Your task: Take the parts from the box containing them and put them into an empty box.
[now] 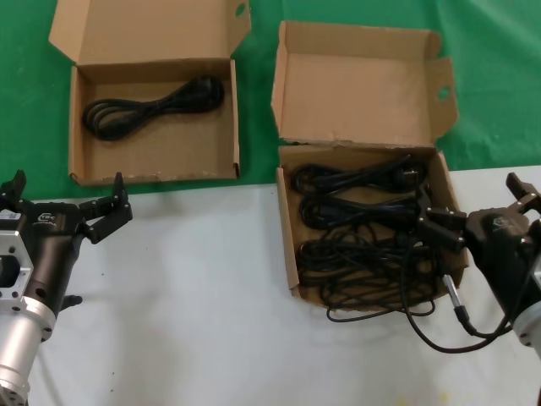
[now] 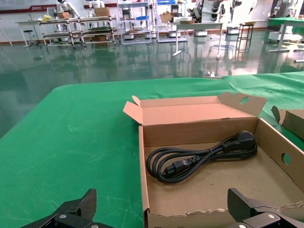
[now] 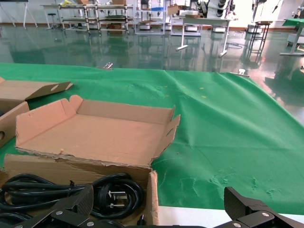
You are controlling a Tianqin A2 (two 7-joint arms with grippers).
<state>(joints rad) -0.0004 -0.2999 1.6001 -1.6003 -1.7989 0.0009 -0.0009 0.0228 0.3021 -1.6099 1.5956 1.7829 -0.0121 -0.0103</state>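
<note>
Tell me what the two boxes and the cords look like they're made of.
Both boxes, the left box and the right box, look like brown corrugated cardboard, matte: the right one's hinge edge is ragged and torn. The cords, and the single cord in the left box, look like black rubber or plastic with a slight sheen and moulded plugs; which exactly can't be told.

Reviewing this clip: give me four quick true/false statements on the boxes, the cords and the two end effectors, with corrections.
1. The left box holds one power cord. True.
2. The right box is empty. False: it holds a tangle of cords.
3. The left end effector grips a cord. False: it is open over the white surface, holding nothing.
4. The right end effector is at the right box's outer wall. True.
</note>
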